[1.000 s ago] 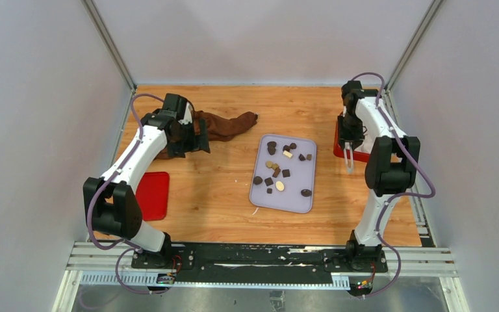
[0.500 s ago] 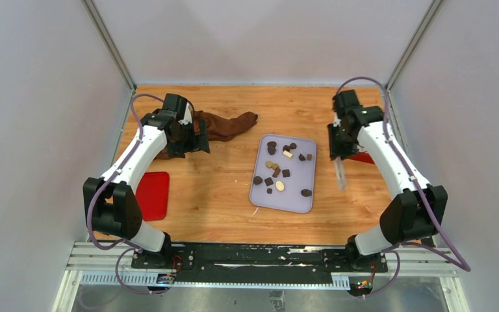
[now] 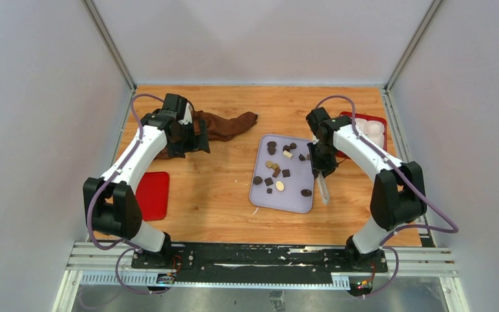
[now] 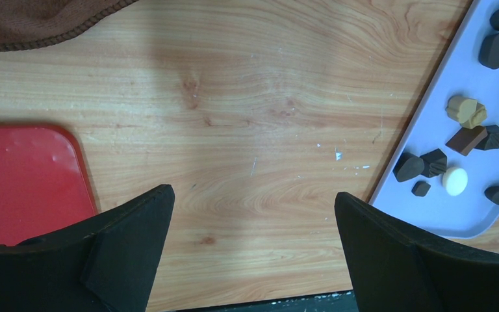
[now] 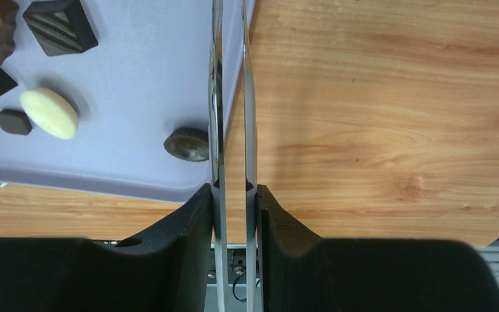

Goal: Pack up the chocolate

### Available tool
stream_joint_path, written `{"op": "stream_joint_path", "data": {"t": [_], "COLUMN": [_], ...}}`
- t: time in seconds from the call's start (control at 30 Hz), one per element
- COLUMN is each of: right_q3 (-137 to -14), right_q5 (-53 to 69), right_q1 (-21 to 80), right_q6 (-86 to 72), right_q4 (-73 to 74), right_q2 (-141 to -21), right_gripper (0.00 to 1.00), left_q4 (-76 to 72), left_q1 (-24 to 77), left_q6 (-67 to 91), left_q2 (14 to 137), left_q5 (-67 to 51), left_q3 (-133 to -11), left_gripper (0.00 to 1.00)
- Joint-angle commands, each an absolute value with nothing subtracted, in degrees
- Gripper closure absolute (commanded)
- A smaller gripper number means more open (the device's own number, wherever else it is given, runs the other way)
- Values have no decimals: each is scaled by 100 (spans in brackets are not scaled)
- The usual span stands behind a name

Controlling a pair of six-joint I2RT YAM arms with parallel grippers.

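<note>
Tweezers (image 3: 323, 186) moved to tray (image 3: 279, 203) edge, nothing inside

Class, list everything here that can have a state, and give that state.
left gripper, open, empty
right gripper, shut on tongs
tongs, nearly closed, empty
chocolates, loose on tray
box, open
lid, off, flat on table
cloth, crumpled

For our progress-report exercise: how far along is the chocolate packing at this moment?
Done: the right gripper grips the tweezers. In hand: their tips hang at the right edge of the lavender tray, beside a dark round chocolate. Remaining: every chocolate piece in view lies on the tray; none shows in the red box. The left gripper is open and empty.
</note>
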State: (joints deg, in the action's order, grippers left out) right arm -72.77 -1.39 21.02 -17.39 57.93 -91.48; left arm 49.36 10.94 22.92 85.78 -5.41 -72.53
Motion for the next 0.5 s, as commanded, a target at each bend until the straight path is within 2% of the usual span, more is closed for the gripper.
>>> {"op": "stream_joint_path", "data": {"t": [0.0,0.47], "right_q3": [-7318,-7477], "right_q5": [-145,-88], "right_q1": [2214,2292], "right_q6": [-1957,-1937], "right_q4": [5628,5302], "right_q2": [-9444,-9930], "right_gripper": [71,66], "left_q4": [4948,4949], "left_q1": [1072,1072], "left_q6": [2224,2250], "left_q2": [8562,8429], "left_q5": [-575,-510], "left_q3": [-7345,-7150], "left_gripper": [0,0]}}
